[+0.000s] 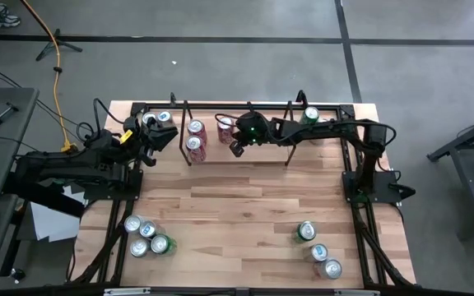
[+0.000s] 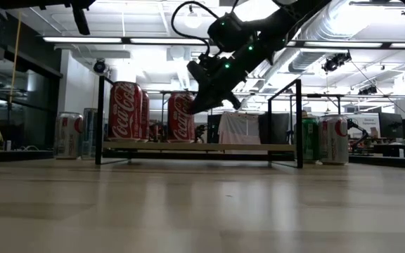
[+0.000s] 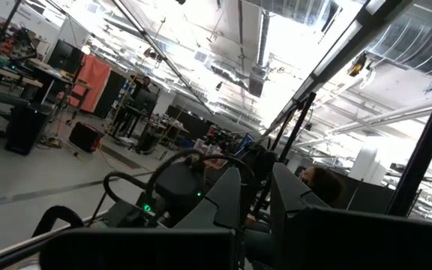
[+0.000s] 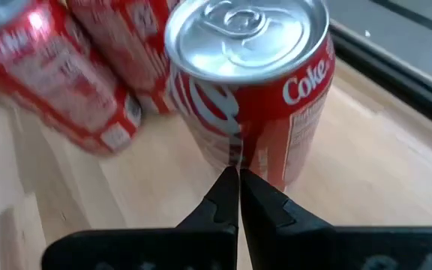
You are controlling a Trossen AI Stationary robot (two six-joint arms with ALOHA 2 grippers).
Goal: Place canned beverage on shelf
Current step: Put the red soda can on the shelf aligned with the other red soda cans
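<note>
The right gripper [image 4: 238, 174] is seen clenched and empty just above the shelf [image 1: 245, 161], its fingertips pressed together beside an upright red cola can [image 4: 257, 82]. Two more red cans [image 1: 195, 138] are stood on the shelf. The left gripper [image 1: 156, 136] is held clenched near the shelf's left end.

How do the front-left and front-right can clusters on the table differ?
The front-left cluster has four cans packed touching; the front-right cluster has three, strung out diagonally with gaps. The left cluster sits near the table's left edge, the right one near its right edge. Both stand upright, off the shelf.
</note>
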